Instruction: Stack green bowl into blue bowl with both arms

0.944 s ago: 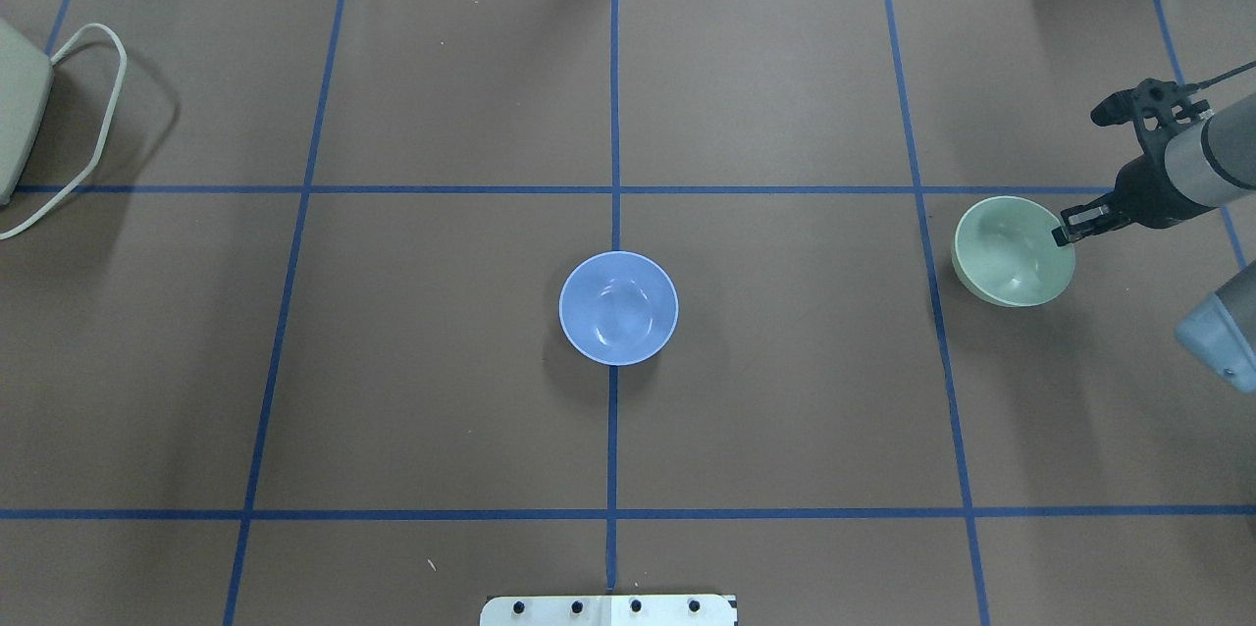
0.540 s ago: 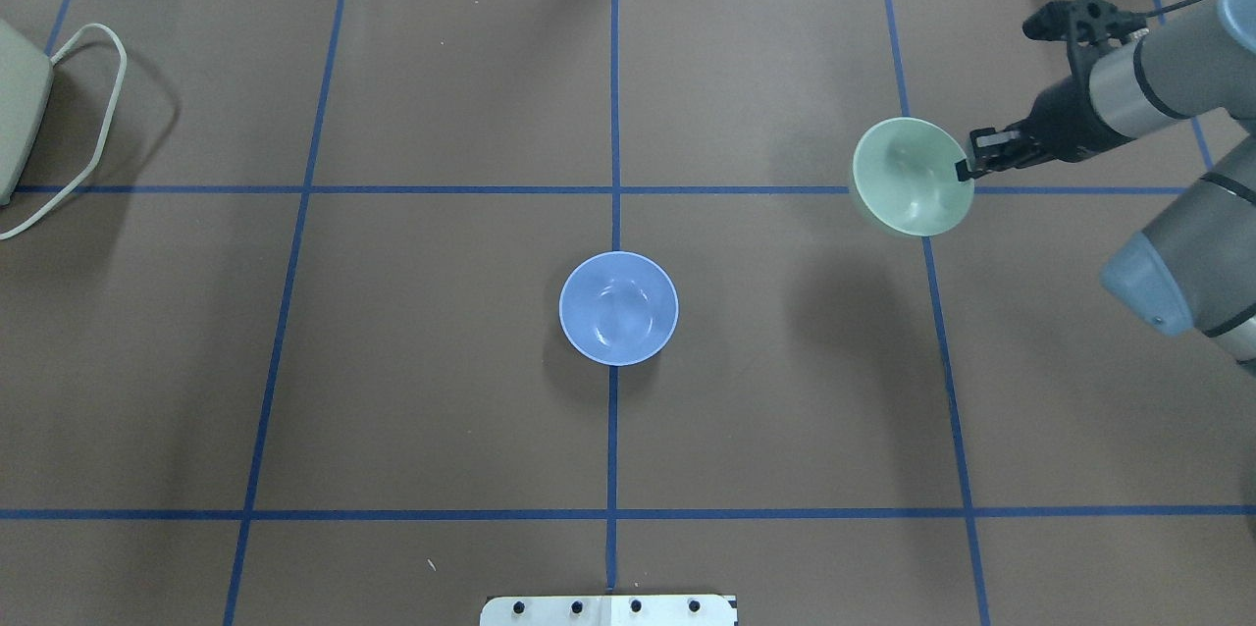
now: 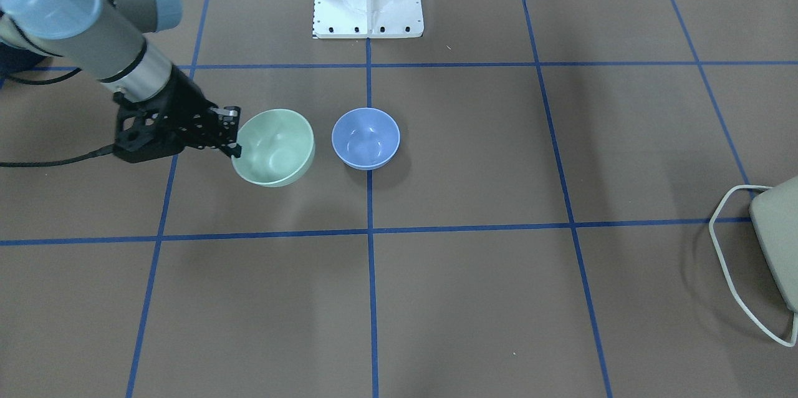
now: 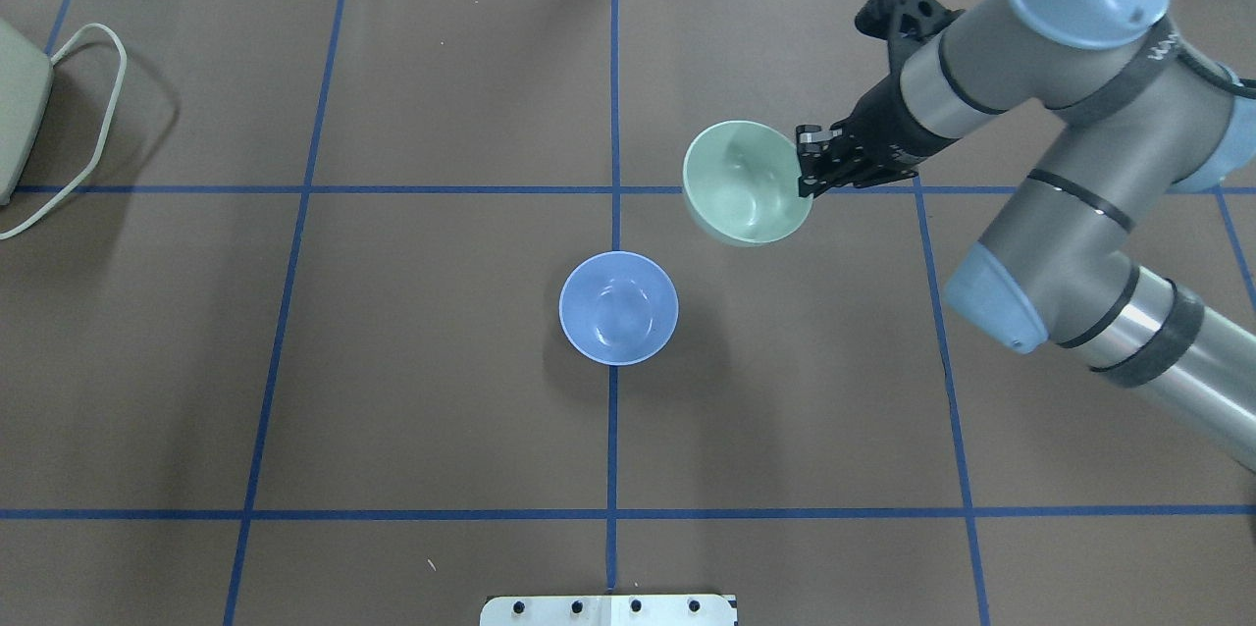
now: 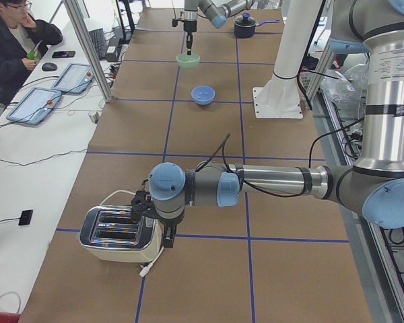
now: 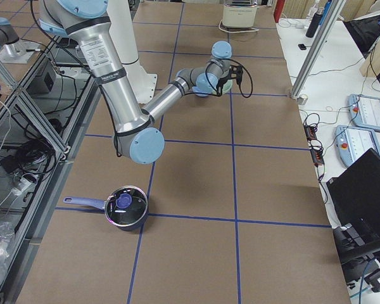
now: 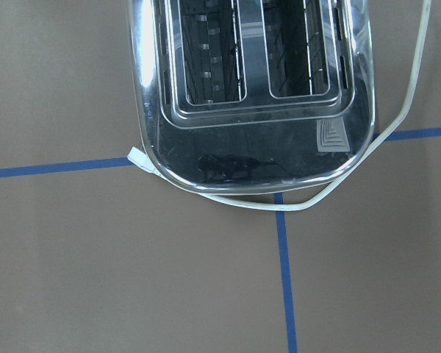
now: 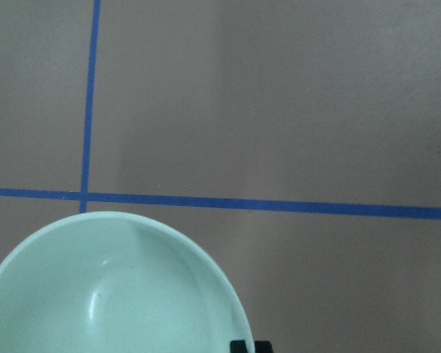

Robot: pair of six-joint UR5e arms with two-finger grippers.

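Green bowl (image 4: 746, 184), rim-held by right pincer (image 4: 806, 167), clear of blue bowl (image 4: 618, 308).

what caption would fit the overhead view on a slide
Right gripper holds the green bowl by its rim, not yet over the blue bowl on the table.

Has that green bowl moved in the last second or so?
Yes. In the overhead view the green bowl, held by the right gripper, has crossed the right-hand blue tape line leftward, toward the blue bowl, which has stayed put.

The held bowl (image 4: 741, 184) right of tabletop bowl (image 4: 618, 308)
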